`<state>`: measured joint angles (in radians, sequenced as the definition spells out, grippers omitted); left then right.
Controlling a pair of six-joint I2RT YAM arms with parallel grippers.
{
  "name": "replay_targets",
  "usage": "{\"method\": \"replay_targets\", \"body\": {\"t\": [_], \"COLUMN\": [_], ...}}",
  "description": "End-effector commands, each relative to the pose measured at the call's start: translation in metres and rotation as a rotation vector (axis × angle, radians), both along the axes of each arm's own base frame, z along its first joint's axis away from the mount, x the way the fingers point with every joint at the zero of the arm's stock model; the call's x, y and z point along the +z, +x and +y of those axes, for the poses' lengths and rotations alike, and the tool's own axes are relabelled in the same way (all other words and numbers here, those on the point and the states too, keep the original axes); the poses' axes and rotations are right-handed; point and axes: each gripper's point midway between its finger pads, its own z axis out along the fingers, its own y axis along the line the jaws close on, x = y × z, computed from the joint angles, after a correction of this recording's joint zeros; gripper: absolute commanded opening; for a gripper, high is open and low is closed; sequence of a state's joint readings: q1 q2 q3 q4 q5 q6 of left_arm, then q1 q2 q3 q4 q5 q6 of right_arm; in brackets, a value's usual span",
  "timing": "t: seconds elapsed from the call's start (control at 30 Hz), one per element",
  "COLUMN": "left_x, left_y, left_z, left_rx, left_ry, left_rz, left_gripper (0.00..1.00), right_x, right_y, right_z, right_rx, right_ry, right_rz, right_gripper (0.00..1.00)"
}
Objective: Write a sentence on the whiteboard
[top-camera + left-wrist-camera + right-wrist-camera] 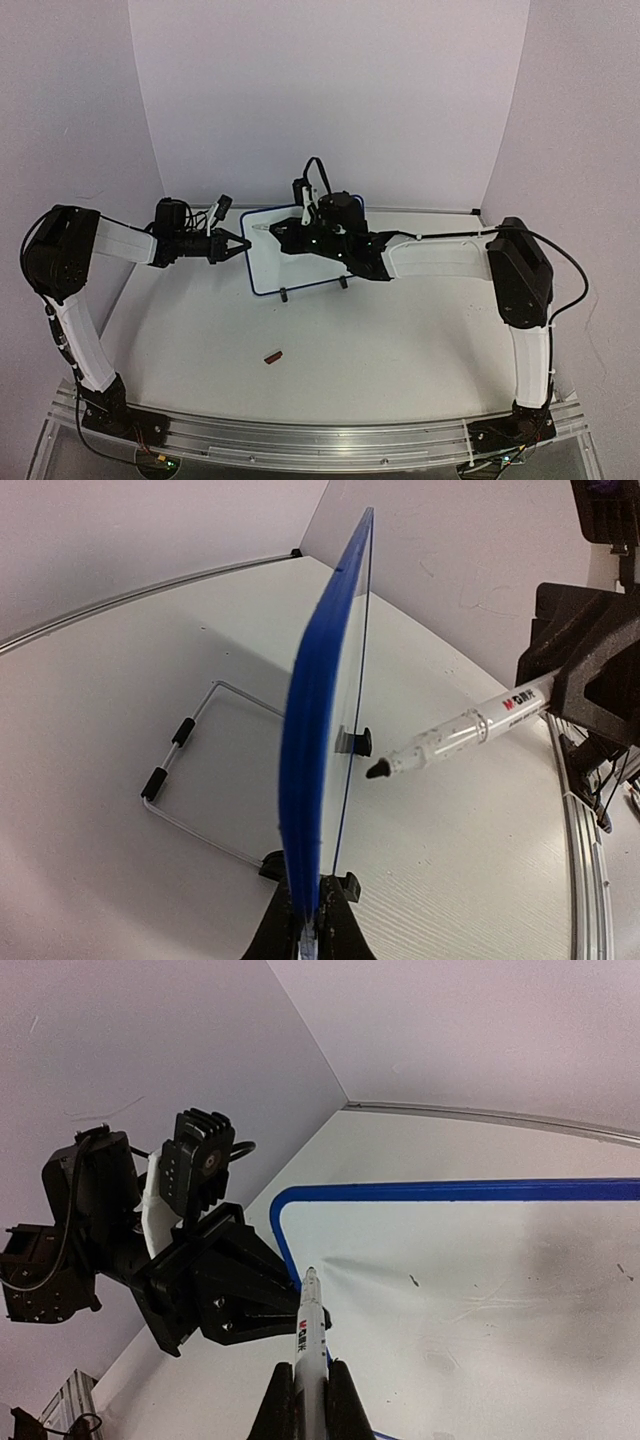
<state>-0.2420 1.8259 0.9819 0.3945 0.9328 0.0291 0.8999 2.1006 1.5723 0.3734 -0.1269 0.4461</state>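
Observation:
The whiteboard point(305, 262) stands upright on two black feet at the back middle of the table. My left gripper point(240, 245) is shut on its left blue edge point(315, 730), with the fingers point(340, 930) clamping the frame. My right gripper point(283, 233) is shut on a white marker point(310, 1330) with its cap off. The marker's black tip point(378, 770) points at the board's upper left corner point(290, 1210), a short gap from the white face point(480, 1290). No sentence shows on the board, only a small dark mark point(413, 1281) and faint smudges.
A small dark red object point(271, 356) lies on the table in front of the board. A wire stand point(190, 780) props the board from behind. Pale walls close the back and sides.

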Motion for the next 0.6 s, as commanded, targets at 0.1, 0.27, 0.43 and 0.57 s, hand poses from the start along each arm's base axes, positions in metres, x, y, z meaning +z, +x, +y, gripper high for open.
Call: {"method": "replay_targets", "body": {"t": [0.1, 0.27, 0.43, 0.57], "left_x": [-0.0055, -0.0068, -0.006, -0.0052], "left_y": [-0.0013, -0.001, -0.0019, -0.0021], "left_z": [0.0018, 0.0029, 0.0025, 0.0028], "left_rx": [0.023, 0.026, 0.023, 0.024], "left_ry": [0.033, 0.04, 0.043, 0.042], "left_rz": [-0.01, -0.009, -0.012, -0.014], "left_gripper": [0.0, 0.0, 0.0, 0.0], "right_x": [0.0264, 0.0282, 0.027, 0.0269], "right_y": [0.0005, 0.0029, 0.0061, 0.0081], "right_z": [0.0022, 0.0028, 0.0036, 0.0024], "right_rx": [-0.012, -0.021, -0.031, -0.046], "right_ry": [0.061, 0.071, 0.072, 0.071], "right_rz": [-0.055, -0.06, -0.061, -0.066], "right_gripper": [0.0, 0.0, 0.0, 0.0]}}
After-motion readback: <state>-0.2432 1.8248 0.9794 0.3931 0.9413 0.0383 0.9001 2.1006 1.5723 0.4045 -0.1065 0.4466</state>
